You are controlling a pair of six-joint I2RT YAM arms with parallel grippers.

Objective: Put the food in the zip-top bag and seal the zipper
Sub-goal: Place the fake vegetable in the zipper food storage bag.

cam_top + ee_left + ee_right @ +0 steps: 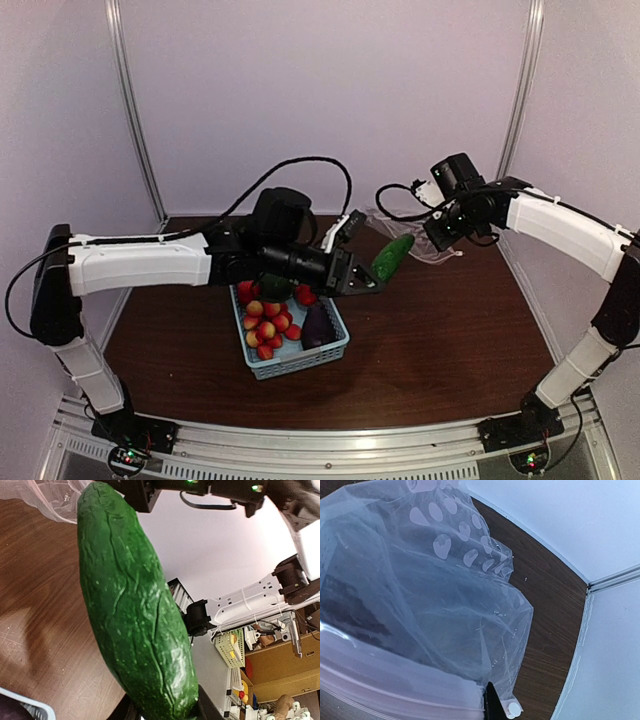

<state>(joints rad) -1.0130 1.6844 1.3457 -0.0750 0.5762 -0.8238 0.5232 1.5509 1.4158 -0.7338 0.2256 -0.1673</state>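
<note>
Your left pincer was clamped on the base of a long bumpy green plastic vegetable, which jutted beyond its fingertips. Your right pincer was closed on the mouth edge of the clear white-dotted soft plastic bag, which hung beneath it, near the vegetable's tip.

1. Table: dark brown wood-grain top.
2. Basket: light blue, perforated, standing on the table left of centre.
3. Walls: plain pale panels behind and at both sides.
4. Post: metal, at the back left corner.
5. Rail: ridged metal along the near edge.
6. Cardboard box and white crate: background of the left wrist view.
</note>
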